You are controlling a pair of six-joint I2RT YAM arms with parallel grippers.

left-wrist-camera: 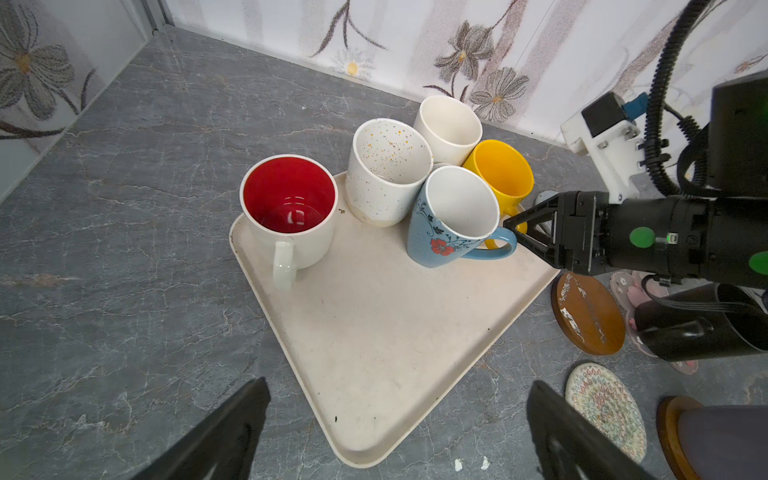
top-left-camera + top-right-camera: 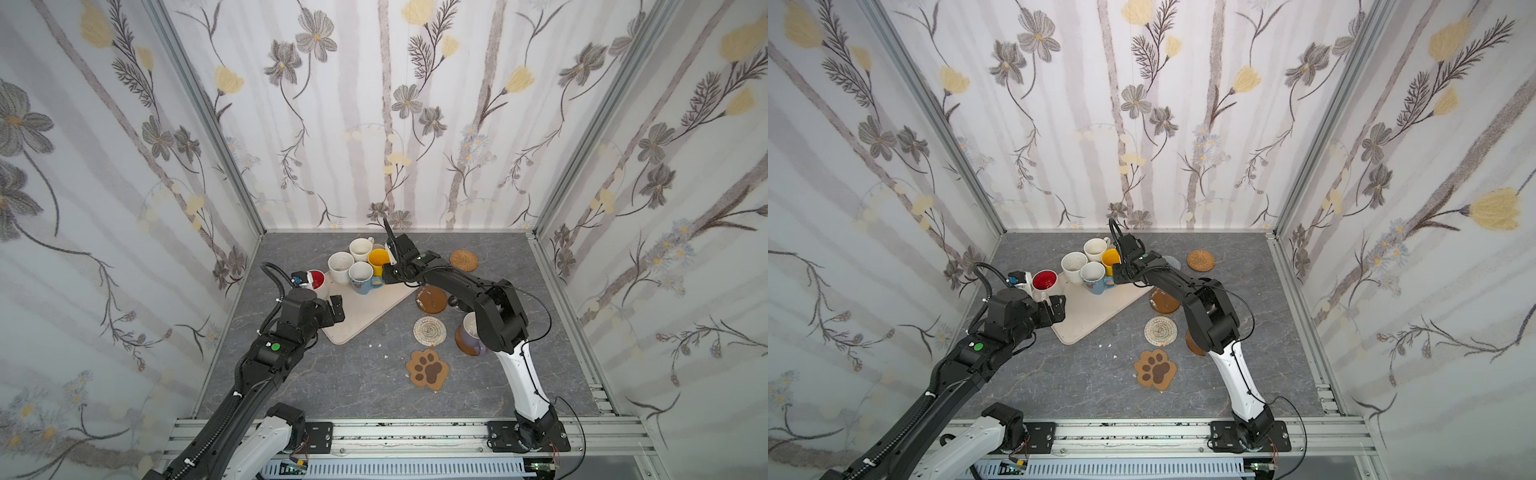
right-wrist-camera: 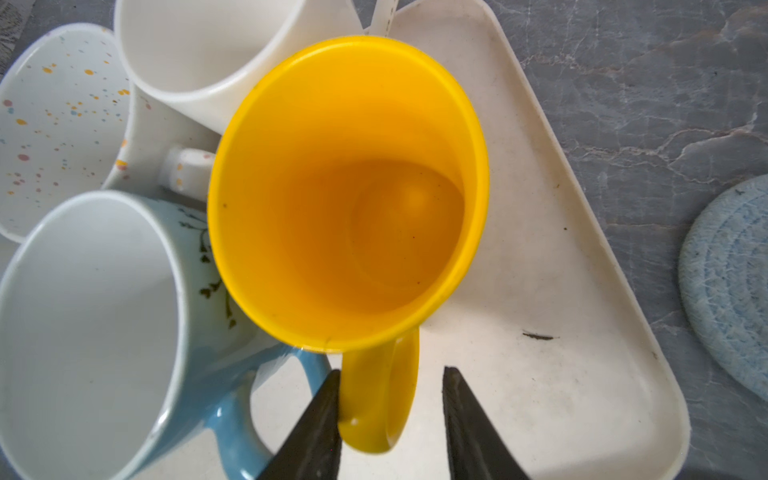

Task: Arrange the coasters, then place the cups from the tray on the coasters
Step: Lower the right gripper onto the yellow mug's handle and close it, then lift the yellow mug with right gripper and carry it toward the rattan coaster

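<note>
On the beige tray (image 2: 365, 318) stand a yellow cup (image 3: 349, 191), a light blue flowered cup (image 1: 451, 218), a speckled white cup (image 1: 386, 172), a plain white cup (image 1: 449, 126) and a white cup with a red inside (image 1: 289, 203). My right gripper (image 3: 390, 386) is open around the yellow cup's handle (image 3: 380, 399); one finger touches it and the other stands off with a gap. My left gripper (image 1: 399, 415) hangs wide open and empty over the tray's near corner. A lavender cup (image 2: 471, 330) sits on an amber coaster (image 2: 465, 349).
Right of the tray lie a second amber coaster (image 2: 432, 300), a whitish spiral coaster (image 2: 429, 331), a paw-print coaster (image 2: 428, 369), a rattan coaster (image 2: 464, 260) and a pale blue coaster (image 3: 731, 282). A black cup (image 1: 698, 328) stands on a pink-flower coaster (image 1: 623, 286). Walls enclose three sides.
</note>
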